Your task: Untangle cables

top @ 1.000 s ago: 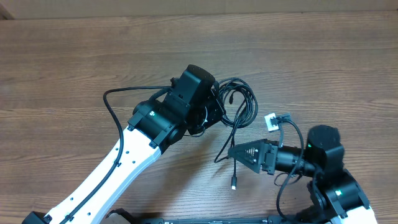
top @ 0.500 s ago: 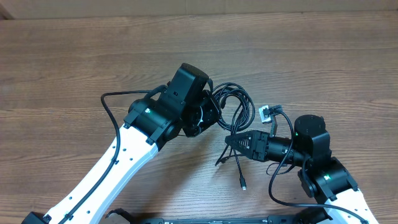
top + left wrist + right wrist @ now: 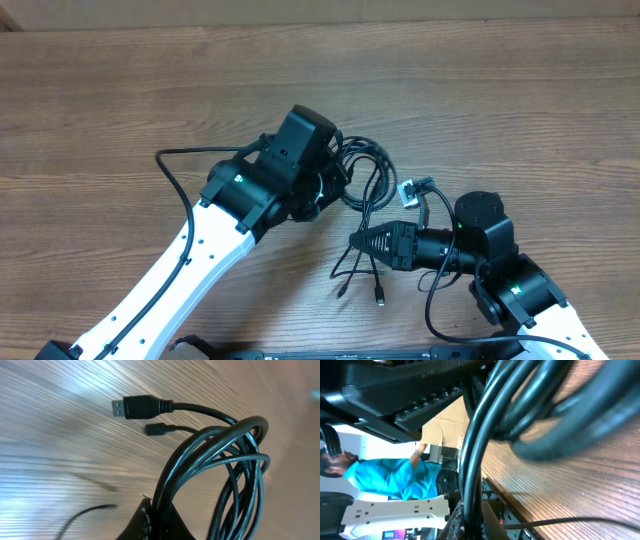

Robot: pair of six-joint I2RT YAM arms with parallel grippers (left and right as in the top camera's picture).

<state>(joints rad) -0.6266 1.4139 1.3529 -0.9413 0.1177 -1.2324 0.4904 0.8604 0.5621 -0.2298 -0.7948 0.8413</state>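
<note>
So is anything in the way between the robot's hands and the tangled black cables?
No, nothing visible is in the way. The left hand is shut on the coiled bunch of cables, and the right hand is shut on strands trailing from it.

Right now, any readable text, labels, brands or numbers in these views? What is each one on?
No text can be read in any view.
White tag by the right arm: dark marks, too small to read.
USB plug on the cables: no marking shows.
Screen at the bottom edge of the right wrist view: blurred, unreadable.
</note>
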